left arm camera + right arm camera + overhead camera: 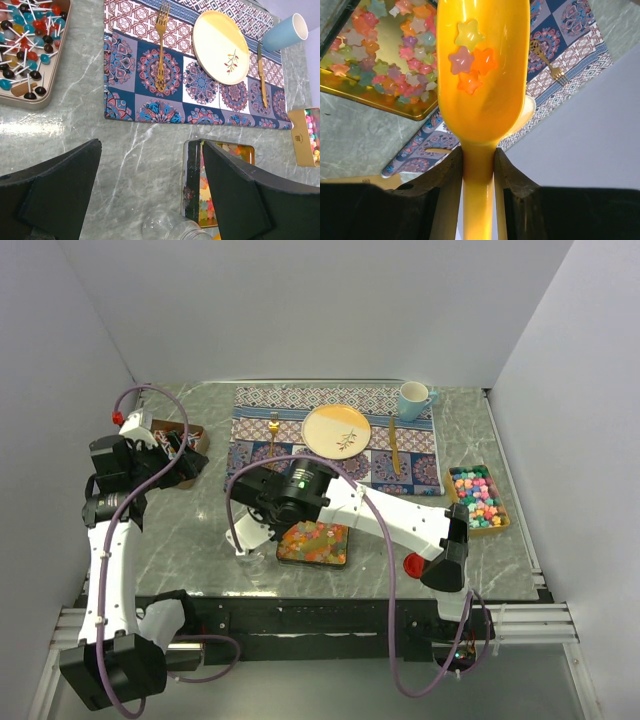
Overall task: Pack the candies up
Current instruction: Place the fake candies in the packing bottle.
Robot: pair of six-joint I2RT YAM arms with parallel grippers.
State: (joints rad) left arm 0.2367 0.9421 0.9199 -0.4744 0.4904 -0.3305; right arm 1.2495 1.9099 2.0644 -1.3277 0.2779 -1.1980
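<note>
Carrying step: pinching a yellow scoop (482, 100) in the right gripper (478, 165), four candies (462, 60) aboard, above the tin (365, 95). Holding the left gripper (151, 145) spread wide, empty. Next, likely: keeping level, tipping into the jar (170, 227) left of the tin.

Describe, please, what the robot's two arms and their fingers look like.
Both arms have smooth white links joined by chunky black joints. The left arm and the right arm each carry a loose mauve cable. A small green light glows on a black joint of the right arm. The left fingers are broad, matte black wedges; the right fingers look dark too.
</note>
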